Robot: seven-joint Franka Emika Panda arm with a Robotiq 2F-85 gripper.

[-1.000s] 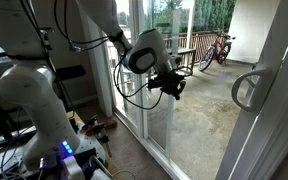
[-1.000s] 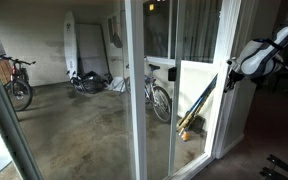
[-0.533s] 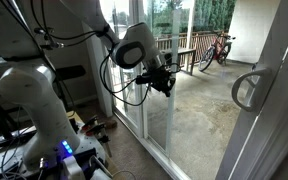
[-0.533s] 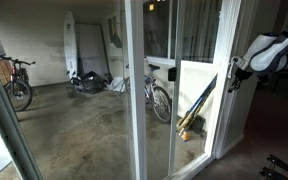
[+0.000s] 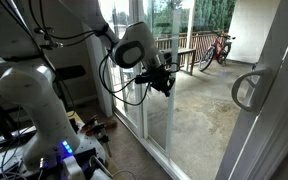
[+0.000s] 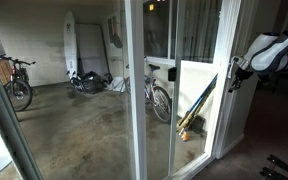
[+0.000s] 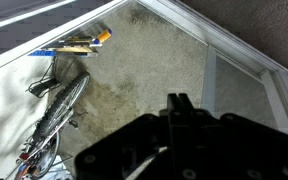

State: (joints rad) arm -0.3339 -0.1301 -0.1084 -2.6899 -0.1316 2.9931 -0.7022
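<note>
My gripper hangs in the air just inside a sliding glass door, apart from the glass. In an exterior view it sits at the right edge, near the white door frame, with the gripper pointing at the pane. In the wrist view the two fingers are pressed together with nothing between them, and they look through the glass at a concrete patio.
A curved door handle is close in the foreground. Outside on the patio lie a bicycle, which also shows in the wrist view, and some long-handled tools. The robot base and cables stand indoors.
Over the last second the arm drew the gripper back from the glass, toward the robot's side. In the last half second nothing moved.
</note>
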